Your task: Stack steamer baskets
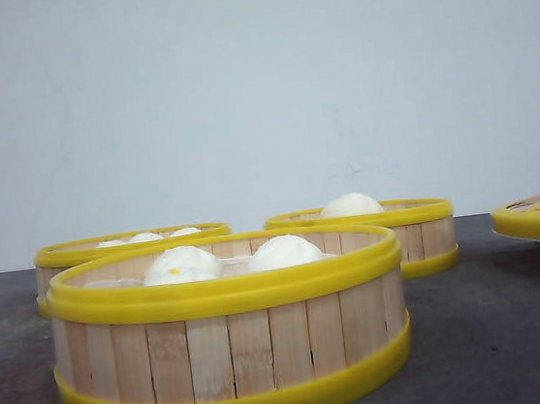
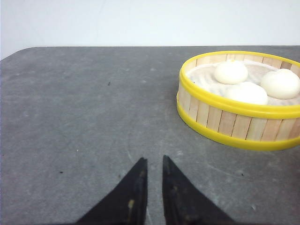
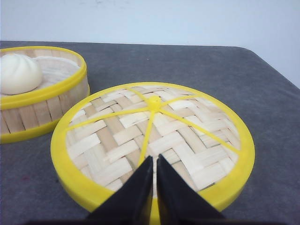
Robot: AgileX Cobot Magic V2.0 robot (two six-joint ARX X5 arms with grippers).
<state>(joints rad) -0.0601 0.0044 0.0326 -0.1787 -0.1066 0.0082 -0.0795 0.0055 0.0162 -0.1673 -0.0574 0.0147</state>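
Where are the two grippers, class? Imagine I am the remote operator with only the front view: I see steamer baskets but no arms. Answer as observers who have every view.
Observer: The left gripper is over bare table, with nothing between its fingers.
Operator: Is anything near it?
Observer: A steamer basket holding three buns stands apart from it, untouched.
Operator: And the right one?
Observer: The right gripper is over the woven bamboo lid, fingers nearly together and empty. I cannot tell whether it touches the lid.
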